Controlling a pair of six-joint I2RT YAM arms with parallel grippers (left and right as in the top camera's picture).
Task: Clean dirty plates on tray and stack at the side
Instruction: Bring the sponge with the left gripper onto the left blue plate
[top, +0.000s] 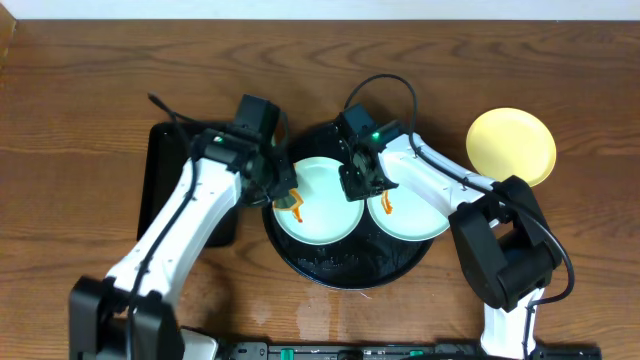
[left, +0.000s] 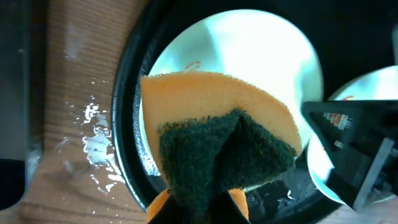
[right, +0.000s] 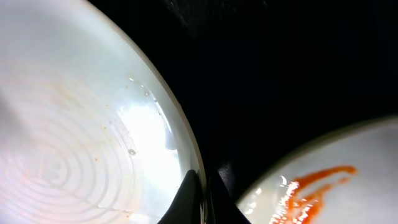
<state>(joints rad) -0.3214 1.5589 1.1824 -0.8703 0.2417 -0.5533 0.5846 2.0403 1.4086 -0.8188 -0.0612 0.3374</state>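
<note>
Two pale mint-green plates lie side by side on the round black tray (top: 340, 262). My left gripper (top: 288, 196) is shut on an orange sponge with a dark green scouring face (left: 217, 124) and holds it over the left edge of the left plate (top: 325, 205). That plate carries a faint orange mark in the left wrist view (left: 249, 50). My right gripper (top: 358, 183) is shut on this plate's right rim (right: 202, 199), one finger on each side. The right plate (top: 415, 215) bears an orange sauce smear (right: 317, 183). The pale yellow plate (top: 511, 145) sits on the table to the right, off the tray.
A smaller rectangular black tray (top: 165, 180) lies left of the round tray, under my left arm. Water droplets glisten on the wooden table (left: 93, 137) beside the tray's left rim.
</note>
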